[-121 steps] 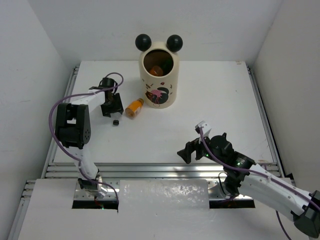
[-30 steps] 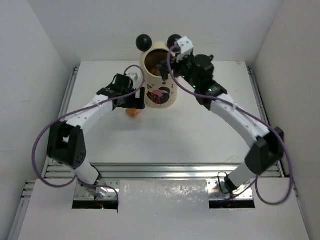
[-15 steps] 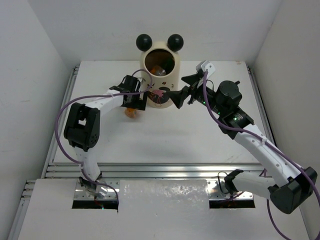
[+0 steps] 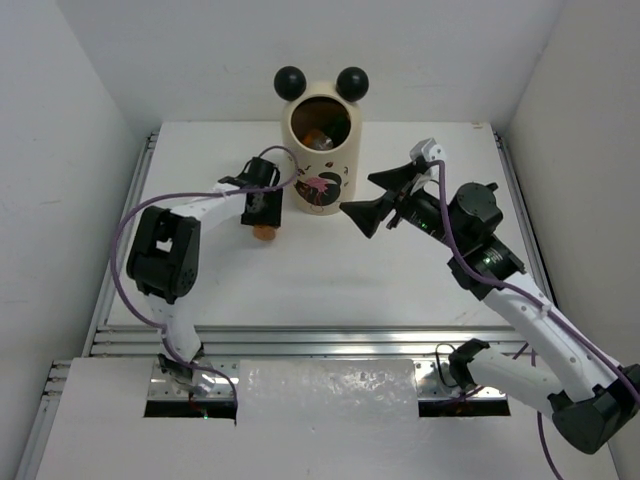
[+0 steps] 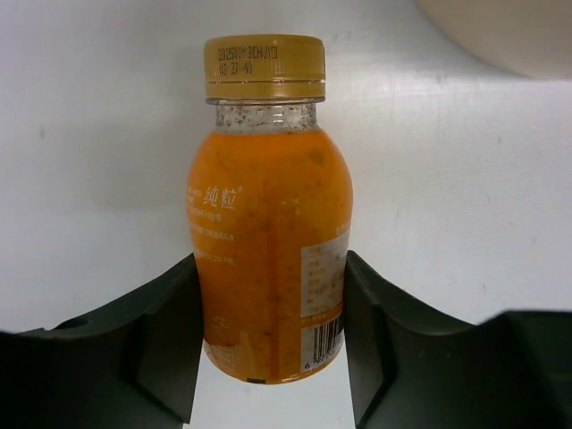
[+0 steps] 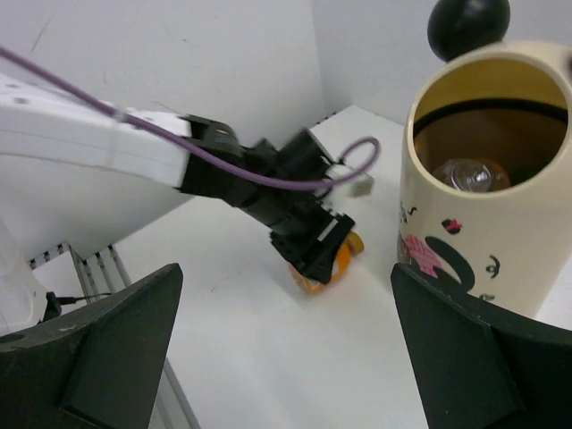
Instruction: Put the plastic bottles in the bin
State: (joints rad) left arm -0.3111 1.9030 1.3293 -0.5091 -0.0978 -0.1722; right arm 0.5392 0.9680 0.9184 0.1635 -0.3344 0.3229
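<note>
Left gripper [image 5: 271, 308] now closed, orange bottle [image 5: 268, 232] between jaws

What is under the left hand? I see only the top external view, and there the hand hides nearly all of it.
Observer: An orange bottle; the left hand has both fingers pressed on its sides.
Operator: Is its cap on?
Observer: Yes, a gold cap, pointing away from the hand.
Operator: What is inside the bin?
Observer: The right wrist view shows a clear bottle in it.
</note>
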